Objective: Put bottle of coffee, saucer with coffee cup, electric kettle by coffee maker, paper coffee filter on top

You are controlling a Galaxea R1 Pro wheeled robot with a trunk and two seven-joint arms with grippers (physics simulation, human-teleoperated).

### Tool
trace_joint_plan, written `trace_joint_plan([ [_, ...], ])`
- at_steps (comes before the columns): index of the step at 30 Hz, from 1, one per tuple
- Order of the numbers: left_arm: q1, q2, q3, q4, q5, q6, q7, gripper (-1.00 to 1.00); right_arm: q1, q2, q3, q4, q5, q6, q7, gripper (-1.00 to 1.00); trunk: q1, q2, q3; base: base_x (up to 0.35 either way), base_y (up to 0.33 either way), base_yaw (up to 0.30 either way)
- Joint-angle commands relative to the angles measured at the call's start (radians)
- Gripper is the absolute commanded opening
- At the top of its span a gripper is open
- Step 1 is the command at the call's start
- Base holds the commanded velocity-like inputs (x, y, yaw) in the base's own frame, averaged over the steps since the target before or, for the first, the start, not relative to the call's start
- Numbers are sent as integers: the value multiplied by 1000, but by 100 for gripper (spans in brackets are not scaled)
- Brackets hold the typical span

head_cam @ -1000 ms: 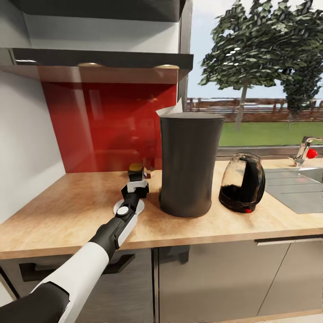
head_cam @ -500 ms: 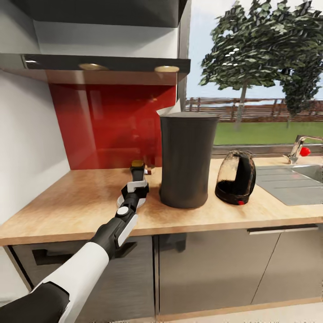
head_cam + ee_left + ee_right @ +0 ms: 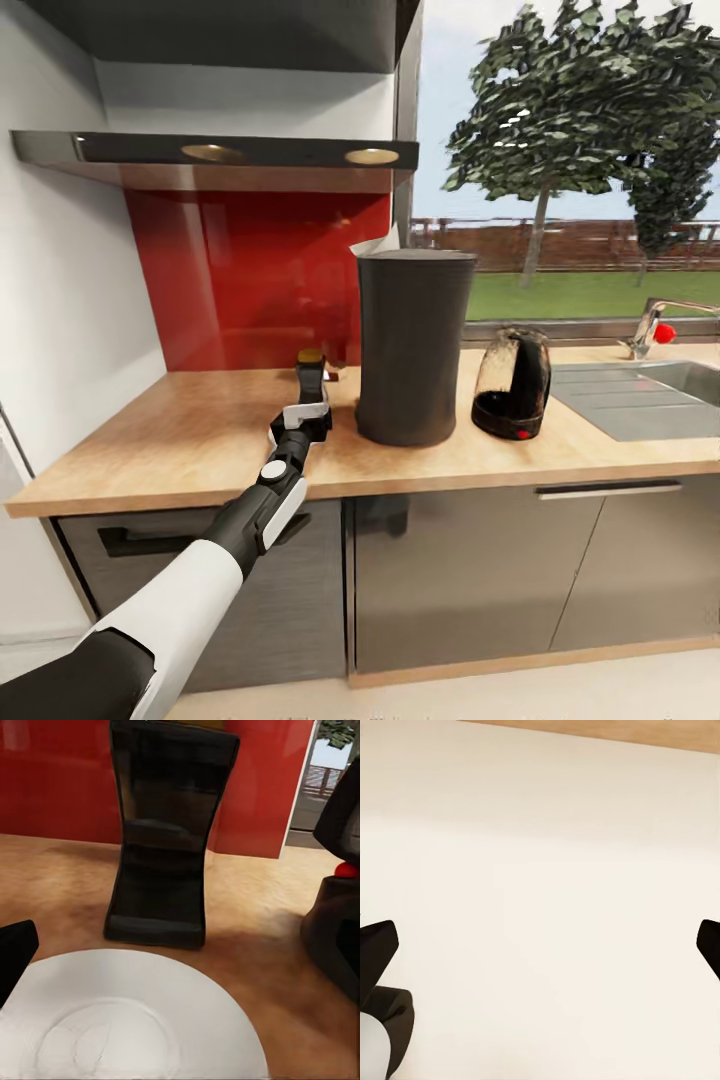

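Note:
The dark grey coffee maker (image 3: pixel 415 345) stands on the kitchen countertop (image 3: pixel 170 430), with the white paper coffee filter (image 3: pixel 374 243) peeking up behind its top. To its right sits the glass electric kettle (image 3: pixel 512 385). The black bottle of coffee (image 3: pixel 311 375) (image 3: pixel 166 832) stands left of the coffee maker. My left gripper (image 3: pixel 303 412) hangs open just in front of the bottle, over the white saucer (image 3: pixel 127 1020), which lies bare on the wood. The kitchen shelf (image 3: pixel 100 146) is on the wall above. My right gripper (image 3: pixel 540 945) is open over a pale surface. The coffee cup is out of view.
A steel sink (image 3: pixel 640 395) with a faucet (image 3: pixel 650 325) is set into the counter at the right. A red backsplash (image 3: pixel 250 280) runs behind the bottle, and dark drawer fronts (image 3: pixel 450 570) sit under the worktop. A white wall (image 3: pixel 60 300) bounds the left.
The whole head view has pulled back and widened, so the camera moved. The saucer that showed beneath my left wrist is now covered by the arm.

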Motion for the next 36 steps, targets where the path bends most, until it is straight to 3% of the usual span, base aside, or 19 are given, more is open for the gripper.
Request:
trace_joint_plan([
  [1, -1, 1, -7, 1, 11, -6, 7, 100, 0, 1, -8, -1, 11, -6, 5, 100, 0, 0, -1, -117, 0, 0],
  [36, -1, -4, -10, -26, 15, -2, 4, 100, 0, 1, -8, -3, 11, -6, 6, 100, 0, 0, -1, -101, 0, 0],
])
